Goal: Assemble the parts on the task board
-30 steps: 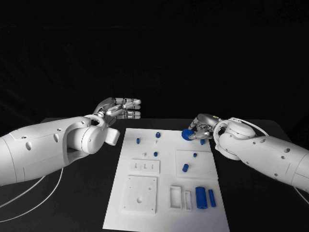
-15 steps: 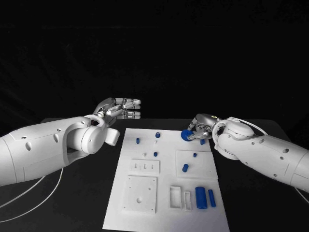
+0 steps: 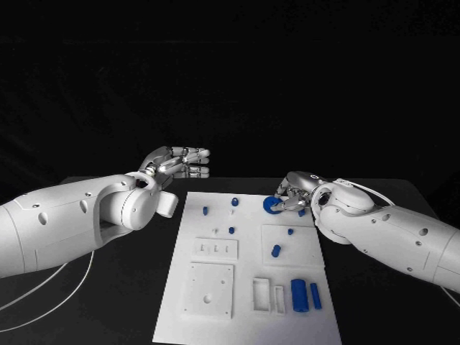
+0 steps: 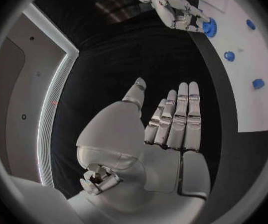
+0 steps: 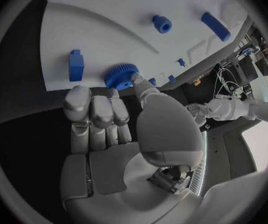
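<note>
You have a matte black table (image 3: 106, 287) carrying the board (image 3: 246, 316), a long flat white plate with smooth raised blocks and shallow sockets. At its near end you see a square block (image 3: 209, 289) with a small hole, and beside it a narrow rectangular slotted frame (image 3: 262, 293). Your left hand (image 3: 178, 162), silver metal with jointed segments, floats past the board's far left corner, apart from it; in the left wrist view its fingers (image 4: 183, 115) lie straight and side by side, thumb set off, holding nothing. Your right hand (image 3: 292, 191) sits at the board's far right edge, fingers curled, and pinches the gear (image 3: 272, 205), a round blue disc with a finely toothed rim; in the right wrist view the thumb tip meets the gear (image 5: 120, 76) at the board's edge. Near the frame you find a blue cylinder (image 3: 300, 294) lying flat, and just beside it a slimmer blue bar (image 3: 316, 295). On the right middle block rests a short rounded blue peg (image 3: 276, 250), with a smaller stud (image 3: 290, 231) beyond it. Toward the far end you have small blue pins (image 3: 205, 210), one capped (image 3: 234, 201), another (image 3: 231, 229) mid-board.
</note>
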You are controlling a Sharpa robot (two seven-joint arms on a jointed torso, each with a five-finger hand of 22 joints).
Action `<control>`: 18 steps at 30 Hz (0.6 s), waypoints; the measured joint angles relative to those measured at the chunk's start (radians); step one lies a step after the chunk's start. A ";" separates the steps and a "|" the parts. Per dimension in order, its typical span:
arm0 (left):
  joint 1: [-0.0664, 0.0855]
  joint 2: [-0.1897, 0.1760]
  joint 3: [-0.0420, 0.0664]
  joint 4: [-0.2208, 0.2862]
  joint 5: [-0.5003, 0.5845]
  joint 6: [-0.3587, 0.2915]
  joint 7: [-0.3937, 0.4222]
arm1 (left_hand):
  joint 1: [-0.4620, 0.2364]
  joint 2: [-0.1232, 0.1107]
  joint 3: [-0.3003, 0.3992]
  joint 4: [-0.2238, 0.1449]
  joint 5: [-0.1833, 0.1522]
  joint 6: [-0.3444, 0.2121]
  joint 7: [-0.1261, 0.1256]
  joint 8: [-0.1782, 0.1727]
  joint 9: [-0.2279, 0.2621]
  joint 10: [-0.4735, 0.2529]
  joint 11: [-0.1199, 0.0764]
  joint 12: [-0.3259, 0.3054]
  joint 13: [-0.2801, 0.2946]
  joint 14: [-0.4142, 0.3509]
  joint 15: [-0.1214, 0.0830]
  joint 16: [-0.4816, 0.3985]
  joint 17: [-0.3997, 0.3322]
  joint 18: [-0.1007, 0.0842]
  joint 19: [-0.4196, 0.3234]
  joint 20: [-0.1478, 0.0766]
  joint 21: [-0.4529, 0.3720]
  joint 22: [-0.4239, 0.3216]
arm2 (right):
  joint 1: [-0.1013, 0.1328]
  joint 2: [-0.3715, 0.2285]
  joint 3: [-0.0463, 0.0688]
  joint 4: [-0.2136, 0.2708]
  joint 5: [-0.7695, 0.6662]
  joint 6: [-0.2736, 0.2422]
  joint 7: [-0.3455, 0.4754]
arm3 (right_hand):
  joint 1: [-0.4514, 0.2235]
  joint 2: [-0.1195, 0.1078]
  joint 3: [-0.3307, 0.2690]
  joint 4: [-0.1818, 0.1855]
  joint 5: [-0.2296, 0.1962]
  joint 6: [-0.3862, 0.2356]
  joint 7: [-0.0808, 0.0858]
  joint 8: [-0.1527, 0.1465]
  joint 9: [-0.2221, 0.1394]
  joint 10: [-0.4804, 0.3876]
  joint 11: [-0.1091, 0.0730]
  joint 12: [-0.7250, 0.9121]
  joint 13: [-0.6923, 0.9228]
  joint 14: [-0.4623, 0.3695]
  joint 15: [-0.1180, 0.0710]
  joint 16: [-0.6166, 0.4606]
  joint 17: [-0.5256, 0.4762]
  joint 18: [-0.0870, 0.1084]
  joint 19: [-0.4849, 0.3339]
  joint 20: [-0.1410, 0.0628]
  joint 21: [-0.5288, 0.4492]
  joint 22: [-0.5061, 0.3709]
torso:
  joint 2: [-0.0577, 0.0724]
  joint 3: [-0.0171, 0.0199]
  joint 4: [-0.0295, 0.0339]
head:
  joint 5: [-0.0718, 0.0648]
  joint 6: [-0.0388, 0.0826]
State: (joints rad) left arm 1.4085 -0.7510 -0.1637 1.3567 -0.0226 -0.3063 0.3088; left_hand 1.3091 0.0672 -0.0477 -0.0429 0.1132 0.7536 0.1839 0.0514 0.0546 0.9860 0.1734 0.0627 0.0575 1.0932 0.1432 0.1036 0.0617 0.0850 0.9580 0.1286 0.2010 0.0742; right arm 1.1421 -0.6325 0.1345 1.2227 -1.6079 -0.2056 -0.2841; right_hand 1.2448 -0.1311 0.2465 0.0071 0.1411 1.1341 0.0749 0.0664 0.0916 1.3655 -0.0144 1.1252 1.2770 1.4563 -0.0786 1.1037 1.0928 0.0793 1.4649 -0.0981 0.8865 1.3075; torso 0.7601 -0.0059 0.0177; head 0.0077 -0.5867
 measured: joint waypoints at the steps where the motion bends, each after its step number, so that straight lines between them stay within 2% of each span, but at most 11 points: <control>1: 0.000 0.000 0.000 -0.001 0.000 0.000 0.000 | 0.000 0.000 0.000 0.000 0.000 0.000 0.000 0.000 0.000 0.000 0.000 0.000 0.000 0.000 0.000 0.000 0.000 0.000 0.000 0.000 0.000 0.000 | 0.000 -0.002 0.000 0.008 -0.008 -0.005 -0.003 | 0.002 -0.002 0.004 0.004 -0.002 0.000 0.000 0.000 0.000 0.000 0.000 0.000 0.001 0.000 0.000 0.002 0.000 -0.002 0.000 0.000 0.005 0.000 | 0.000 0.0000 0.0000 | 0.001 0.000; 4: 0.000 0.000 0.000 -0.004 0.000 -0.001 0.000 | 0.000 0.000 0.000 0.000 0.000 0.000 0.000 0.000 0.000 0.000 0.000 0.000 0.000 0.000 0.000 0.000 0.000 0.000 0.000 0.000 0.000 0.000 | 0.000 -0.009 0.001 0.041 -0.037 -0.025 -0.011 | 0.006 -0.013 0.023 0.014 -0.002 0.000 0.000 0.000 0.000 0.002 -0.002 0.000 0.003 0.000 0.000 0.002 -0.001 -0.002 0.000 0.000 0.010 0.000 | 0.000 0.0000 0.0005 | 0.006 0.000; 8: 0.000 0.000 0.000 -0.007 0.000 -0.003 0.000 | 0.000 0.000 0.000 0.000 0.000 0.000 0.000 0.000 0.000 0.000 0.000 0.000 0.000 0.000 0.000 0.000 0.000 0.000 0.000 0.000 0.000 0.000 | 0.001 -0.012 0.001 0.087 -0.074 -0.052 -0.018 | 0.003 -0.017 0.038 0.027 -0.030 0.002 -0.002 0.000 0.000 0.004 -0.004 0.000 0.005 0.000 0.000 0.002 -0.002 -0.002 0.000 0.000 0.014 0.000 | 0.000 0.0001 0.0012 | 0.018 0.000; 10: 0.000 0.000 0.000 -0.008 0.000 -0.004 0.000 | 0.000 0.000 0.000 0.000 0.000 0.000 0.000 0.000 0.000 0.000 0.000 0.000 0.000 0.000 0.000 0.000 0.000 0.000 0.000 0.000 0.000 0.000 | 0.001 -0.011 0.001 0.110 -0.091 -0.064 -0.021 | 0.003 -0.027 0.044 0.033 -0.033 0.003 -0.002 0.000 0.000 0.007 0.000 0.000 0.005 0.000 0.000 0.002 -0.002 -0.002 0.000 0.000 0.018 0.000 | 0.000 -0.0007 0.0018 | 0.021 0.000; 18: 0.000 0.001 0.000 -0.008 0.000 -0.010 0.002 | 0.000 0.000 0.000 0.000 0.000 0.000 0.000 0.000 0.000 0.000 0.000 0.000 0.000 0.000 0.000 0.000 0.000 0.000 0.000 0.000 0.000 0.000 | 0.001 0.018 -0.002 0.165 -0.150 -0.100 -0.036 | 0.007 -0.031 0.065 0.031 -0.037 0.004 -0.002 -0.001 -0.003 0.007 0.000 0.000 0.005 0.000 0.000 0.006 -0.006 -0.002 0.000 0.000 0.023 0.000 | 0.000 -0.0035 0.0044 | 0.031 0.002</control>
State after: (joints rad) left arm 1.4085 -0.7497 -0.1637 1.3484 -0.0225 -0.3164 0.3108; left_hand 1.3091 0.0671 -0.0477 -0.0429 0.1132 0.7537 0.1839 0.0514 0.0546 0.9860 0.1734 0.0627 0.0574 1.0932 0.1432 0.1037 0.0617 0.0850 0.9580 0.1286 0.2010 0.0742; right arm 1.1431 -0.6147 0.1328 1.3875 -1.7577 -0.3052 -0.3204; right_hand 1.2517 -0.1620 0.3119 0.0377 0.1036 1.1380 0.0729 0.0659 0.0886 1.3725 -0.0145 1.1252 1.2824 1.4563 -0.0786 1.1096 1.0871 0.0771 1.4649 -0.0981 0.9095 1.3074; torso 0.7599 -0.0094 0.0221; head 0.0385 -0.5845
